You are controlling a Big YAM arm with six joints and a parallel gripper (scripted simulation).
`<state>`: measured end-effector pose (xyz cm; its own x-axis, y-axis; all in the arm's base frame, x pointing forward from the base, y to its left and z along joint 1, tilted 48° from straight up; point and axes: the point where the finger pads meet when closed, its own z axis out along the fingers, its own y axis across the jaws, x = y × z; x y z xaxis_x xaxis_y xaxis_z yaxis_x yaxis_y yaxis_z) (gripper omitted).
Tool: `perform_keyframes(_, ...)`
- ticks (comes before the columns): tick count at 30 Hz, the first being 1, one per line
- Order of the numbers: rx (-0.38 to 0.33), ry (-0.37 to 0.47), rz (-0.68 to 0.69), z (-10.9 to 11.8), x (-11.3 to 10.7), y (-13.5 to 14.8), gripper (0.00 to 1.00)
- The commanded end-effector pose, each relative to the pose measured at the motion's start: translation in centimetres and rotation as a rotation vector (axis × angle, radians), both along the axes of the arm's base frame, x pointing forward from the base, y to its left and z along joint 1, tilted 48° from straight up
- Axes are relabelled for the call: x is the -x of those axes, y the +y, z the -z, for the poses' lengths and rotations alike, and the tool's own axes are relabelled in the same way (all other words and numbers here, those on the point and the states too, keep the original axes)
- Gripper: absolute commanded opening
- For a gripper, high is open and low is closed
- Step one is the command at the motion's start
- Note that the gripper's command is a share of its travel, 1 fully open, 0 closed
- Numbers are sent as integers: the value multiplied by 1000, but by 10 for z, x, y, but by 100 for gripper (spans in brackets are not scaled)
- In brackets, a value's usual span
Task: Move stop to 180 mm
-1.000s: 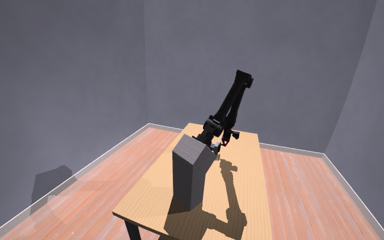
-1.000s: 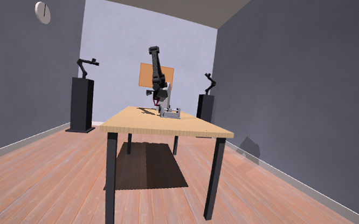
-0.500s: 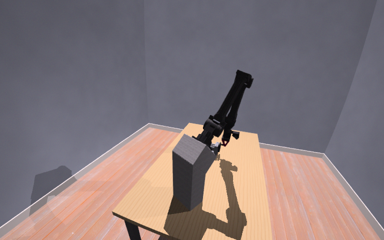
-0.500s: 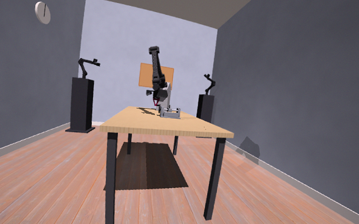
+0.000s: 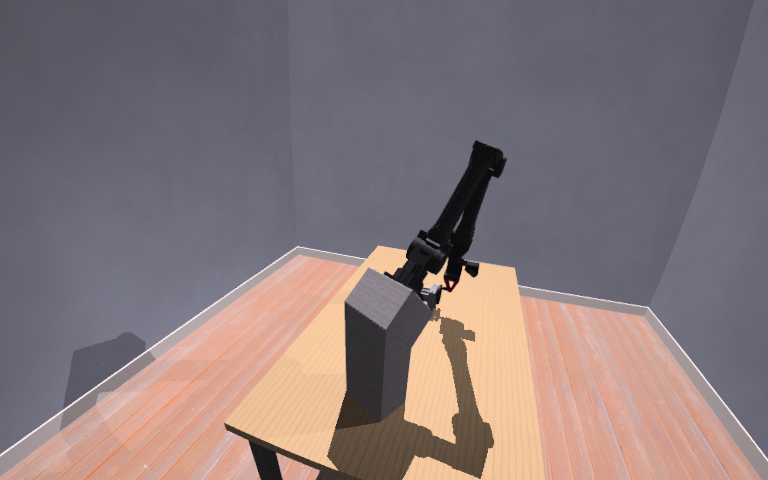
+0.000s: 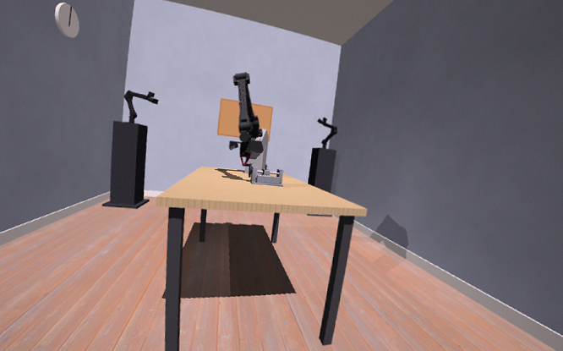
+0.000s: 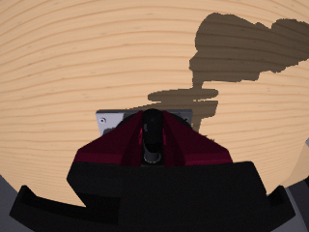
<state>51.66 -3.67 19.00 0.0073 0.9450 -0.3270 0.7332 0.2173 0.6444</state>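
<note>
The stop fixture (image 6: pixel 267 176) is a small grey rail assembly on the wooden table, next to a tall grey block (image 5: pixel 380 345). In the top view only its end (image 5: pixel 431 294) shows beside the block. My gripper (image 7: pixel 153 117), with dark red fingers, points down at the fixture's left end and is shut on the black handwheel handle (image 7: pixel 153 130). It also shows in the top view (image 5: pixel 450 284) and in the exterior view (image 6: pixel 244 160). The grey fixture plate (image 7: pixel 111 120) peeks out behind the fingers. The stop's scale reading is too small to tell.
The tall grey block stands on the table and carries my arm. Two other arms on black pedestals (image 6: pixel 127 163) (image 6: pixel 321 167) stand against the far wall. An orange board (image 6: pixel 244 119) hangs on that wall.
</note>
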Motion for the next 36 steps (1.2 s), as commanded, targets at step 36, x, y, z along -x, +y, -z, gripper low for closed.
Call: perform_keyframes(36,2,-88,-24,-31,-60,6,6)
